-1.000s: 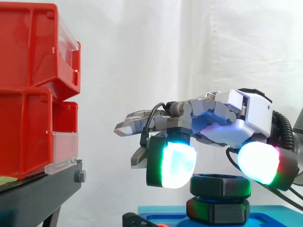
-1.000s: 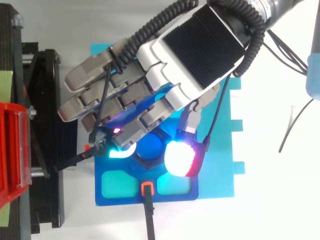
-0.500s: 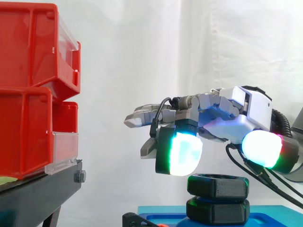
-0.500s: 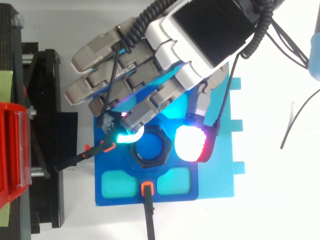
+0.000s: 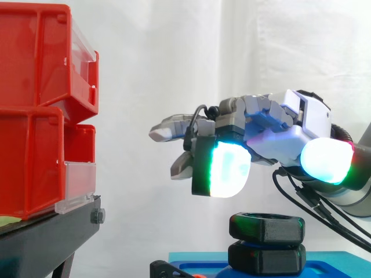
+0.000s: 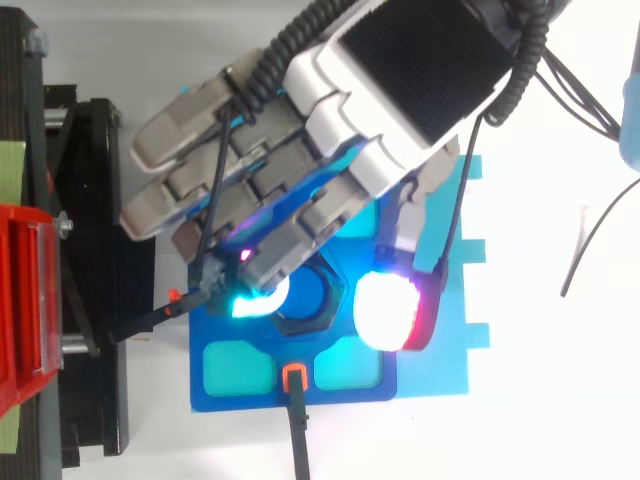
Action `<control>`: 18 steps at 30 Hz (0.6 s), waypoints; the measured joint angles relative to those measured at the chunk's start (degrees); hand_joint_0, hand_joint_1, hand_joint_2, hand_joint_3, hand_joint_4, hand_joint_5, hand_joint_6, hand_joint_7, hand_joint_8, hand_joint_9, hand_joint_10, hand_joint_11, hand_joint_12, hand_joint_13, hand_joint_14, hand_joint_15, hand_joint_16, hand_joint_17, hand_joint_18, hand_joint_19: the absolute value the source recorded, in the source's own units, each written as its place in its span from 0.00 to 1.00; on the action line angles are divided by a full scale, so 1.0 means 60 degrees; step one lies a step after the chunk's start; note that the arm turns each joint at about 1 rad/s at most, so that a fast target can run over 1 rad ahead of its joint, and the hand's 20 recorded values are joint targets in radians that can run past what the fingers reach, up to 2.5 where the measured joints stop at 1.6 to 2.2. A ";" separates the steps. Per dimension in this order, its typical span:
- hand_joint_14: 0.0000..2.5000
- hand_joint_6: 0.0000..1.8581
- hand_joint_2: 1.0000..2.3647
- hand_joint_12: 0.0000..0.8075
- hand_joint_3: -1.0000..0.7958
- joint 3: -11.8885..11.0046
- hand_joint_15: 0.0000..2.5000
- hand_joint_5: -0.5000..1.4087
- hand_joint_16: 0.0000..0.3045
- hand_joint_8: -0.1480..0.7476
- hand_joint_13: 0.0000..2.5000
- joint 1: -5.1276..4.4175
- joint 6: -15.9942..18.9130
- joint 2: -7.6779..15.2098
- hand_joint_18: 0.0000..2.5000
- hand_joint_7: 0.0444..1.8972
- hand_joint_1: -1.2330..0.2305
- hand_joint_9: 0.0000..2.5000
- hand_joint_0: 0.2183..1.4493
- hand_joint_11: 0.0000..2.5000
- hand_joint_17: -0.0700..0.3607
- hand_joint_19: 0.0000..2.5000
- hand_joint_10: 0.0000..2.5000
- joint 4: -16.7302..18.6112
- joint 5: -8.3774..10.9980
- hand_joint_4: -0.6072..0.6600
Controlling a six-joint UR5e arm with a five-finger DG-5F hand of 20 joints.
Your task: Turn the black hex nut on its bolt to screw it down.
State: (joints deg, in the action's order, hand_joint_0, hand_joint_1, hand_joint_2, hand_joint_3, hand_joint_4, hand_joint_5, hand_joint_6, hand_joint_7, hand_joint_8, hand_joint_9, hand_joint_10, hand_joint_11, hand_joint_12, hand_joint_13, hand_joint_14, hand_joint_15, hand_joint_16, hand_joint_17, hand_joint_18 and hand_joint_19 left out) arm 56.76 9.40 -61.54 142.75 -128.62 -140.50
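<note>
Two black hex pieces stand stacked in side view: the upper is the black hex nut (image 5: 266, 227), the lower hex piece (image 5: 266, 258) sits on a blue fixture (image 5: 203, 260). The hand (image 5: 278, 136) hovers above with clear air betw. its pads (image 5: 227, 171) and the nut. The pads are apart and hold nothing.

Top view: the hand (image 6: 400, 80) is over the nut (image 6: 300, 325), w/ one glowing pad on either side.

Judgement: step in hand is the withdrawal from the nut. Next move is away from the nut, pads still apart and empty.
</note>
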 measured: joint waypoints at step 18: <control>0.00 0.28 0.00 0.14 0.28 0.0031 0.06 0.20 0.05 0.39 0.14 -0.0966 -0.0767 0.0012 0.00 0.63 0.65 0.28 0.17 0.14 0.24 0.16 0.00 -0.0728 0.1516 0.58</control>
State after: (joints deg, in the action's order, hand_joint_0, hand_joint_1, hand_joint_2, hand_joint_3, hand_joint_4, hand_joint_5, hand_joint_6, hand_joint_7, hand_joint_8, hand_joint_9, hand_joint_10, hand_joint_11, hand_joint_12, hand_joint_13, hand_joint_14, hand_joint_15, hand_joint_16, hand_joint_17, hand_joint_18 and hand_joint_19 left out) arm 56.94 3.60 -66.14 142.82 -132.99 -131.40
